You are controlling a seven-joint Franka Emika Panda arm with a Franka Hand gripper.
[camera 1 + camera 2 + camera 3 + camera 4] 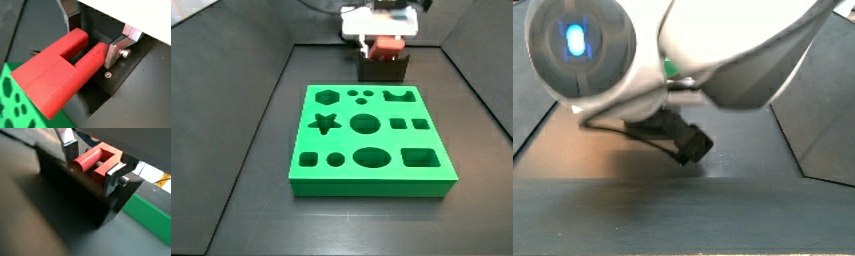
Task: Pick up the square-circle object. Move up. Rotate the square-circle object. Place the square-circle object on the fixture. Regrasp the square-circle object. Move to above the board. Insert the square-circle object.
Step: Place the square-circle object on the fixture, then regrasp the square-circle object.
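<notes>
Resting on the fixture (87,198), the square-circle object (60,70); gripper (93,35) fingers (120,49) closed around it

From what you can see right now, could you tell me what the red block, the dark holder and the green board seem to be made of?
The red block, between the gripper fingers at the holder, looks like matte plastic: uniform colour, soft edges. The holder looks dark and dull, perhaps plastic or coated metal; I cannot tell which. The green board looks like smooth plastic, evenly coloured with clean cut-outs.
</notes>
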